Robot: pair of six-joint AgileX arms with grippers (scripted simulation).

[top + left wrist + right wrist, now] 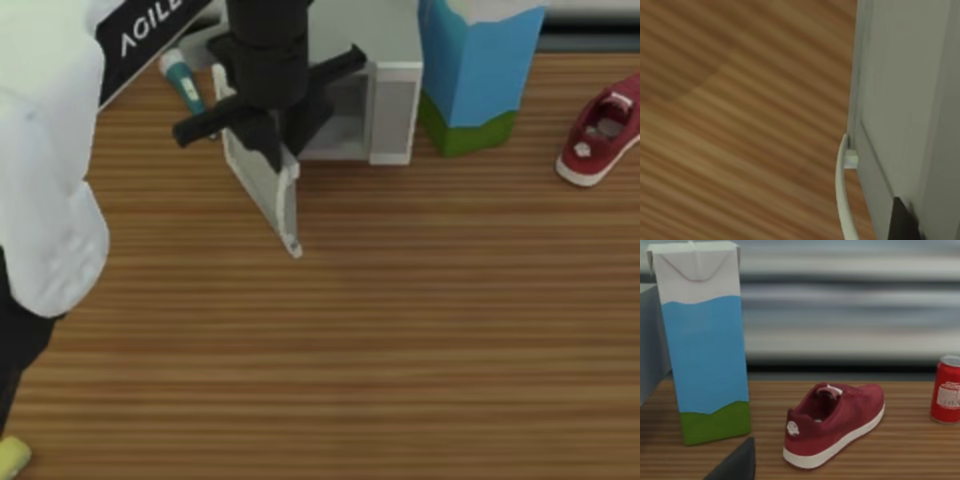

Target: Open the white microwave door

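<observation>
The white microwave door (268, 195) stands swung open, angled out toward the table's front from the microwave body (345, 110). My left gripper (265, 135) reaches down from above and is shut on the door near its free edge. In the left wrist view the grey door panel (910, 100) fills one side, its curved silver handle (842, 195) runs along the outer face, and one dark fingertip (902, 222) lies against the panel. My right gripper (737, 465) is parked off to the right, outside the top view.
A narrow grey control panel (395, 115) sits beside the cavity. A tall blue, white and green carton (478, 70) stands right of the microwave, with a red shoe (600, 130) farther right and a red can (946, 390) beyond. A teal-and-white tool (183, 80) lies left of the microwave.
</observation>
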